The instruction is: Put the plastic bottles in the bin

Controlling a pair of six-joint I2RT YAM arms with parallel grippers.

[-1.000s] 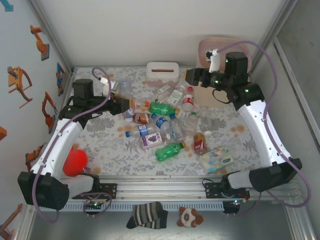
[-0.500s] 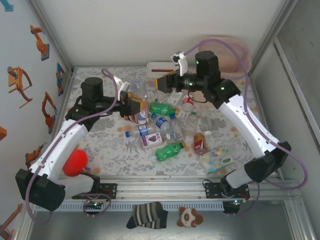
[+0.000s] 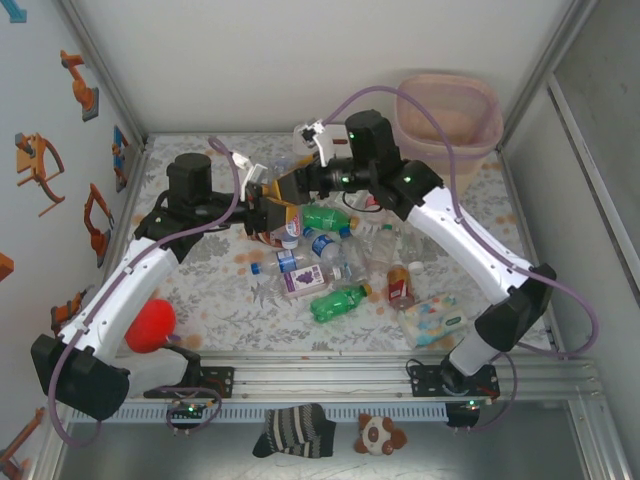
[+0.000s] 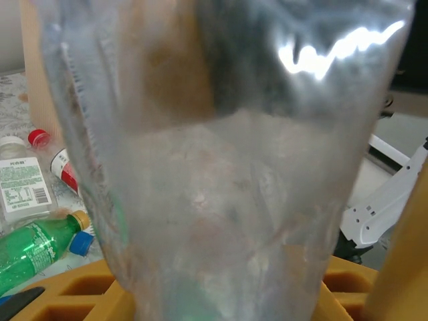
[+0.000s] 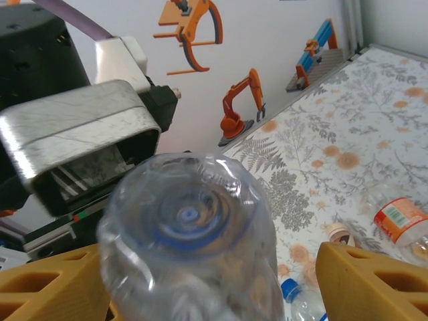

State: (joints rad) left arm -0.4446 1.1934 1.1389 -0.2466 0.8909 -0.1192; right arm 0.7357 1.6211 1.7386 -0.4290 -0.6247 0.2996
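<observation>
The left gripper (image 4: 234,287) was clenched on a clear, thin-walled plastic bottle (image 5: 194,227), holding it up above the flower-patterned table (image 3: 220,290) at the middle left. The right gripper (image 5: 207,281) stood at the bottle's far end with its jaws spread, one orange finger (image 5: 47,284) on each side of the rounded base. A gap showed on at least one side, so it had no hold on the bottle. This looked like a hand-over between the arms

The tall pale pink plastic bin (image 3: 480,130) stood at the far right corner, well apart from the bottle. The other small plastic bottles (image 3: 340,250) lay heaped on the table below

Timing looked like the main risk. If the left jaws let go before the right ones had bitten, the bottle would drop into the heap and scatter it. The base end was round and slick, and the wall looked soft, so a shallow or off-centre pinch could squirt it out or crush it. The two grippers were also very near each other, and a small misjudged advance could knock finger against finger
</observation>
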